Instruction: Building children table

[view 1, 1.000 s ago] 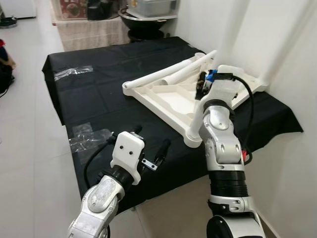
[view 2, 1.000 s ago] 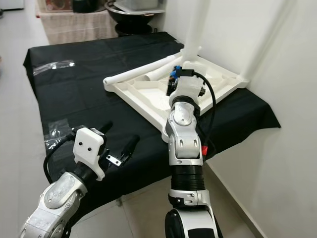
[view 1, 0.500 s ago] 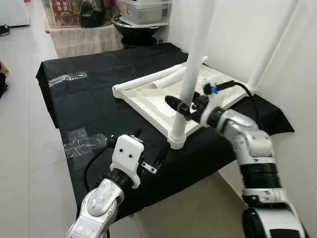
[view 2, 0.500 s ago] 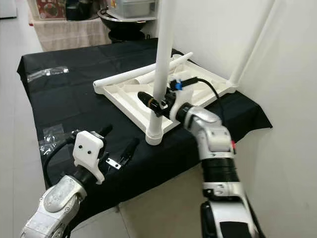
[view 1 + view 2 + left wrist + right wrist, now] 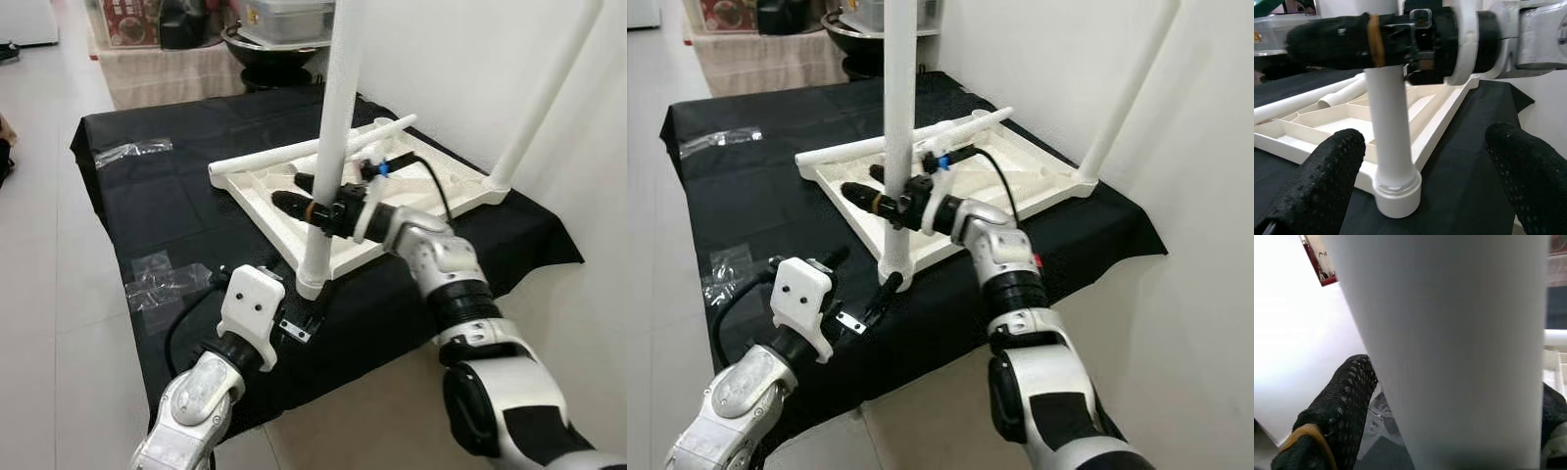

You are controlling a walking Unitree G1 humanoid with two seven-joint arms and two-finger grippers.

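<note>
Our right gripper point(image 5: 315, 206) has its 2 black fingers point(image 5: 1337, 406) pinching the upright white table leg point(image 5: 333, 147), 1 finger on each side of the tube, partway up from its base. That leg stands in the near corner socket of the upturned white tabletop point(image 5: 284, 220), which lies on the black cloth point(image 5: 157, 206) toward the cloth's right edge. A 2nd leg point(image 5: 544, 98) stands upright at the tabletop's far right corner, close to the white wall point(image 5: 460, 59). 2 more loose legs point(image 5: 304, 152) lie across the tabletop's far edge.

Our left gripper point(image 5: 1420, 181) hovers low at the near edge of the cloth, just in front of the held leg's base, with its 2 fingers point(image 5: 1317, 181) spread wide and nothing between them. In its wrist view the leg's foot collar sits between the spread fingers but apart from them.

Patches of clear tape lie on the cloth near its left edge, 1 nearer us and another point(image 5: 132, 150) farther back.
</note>
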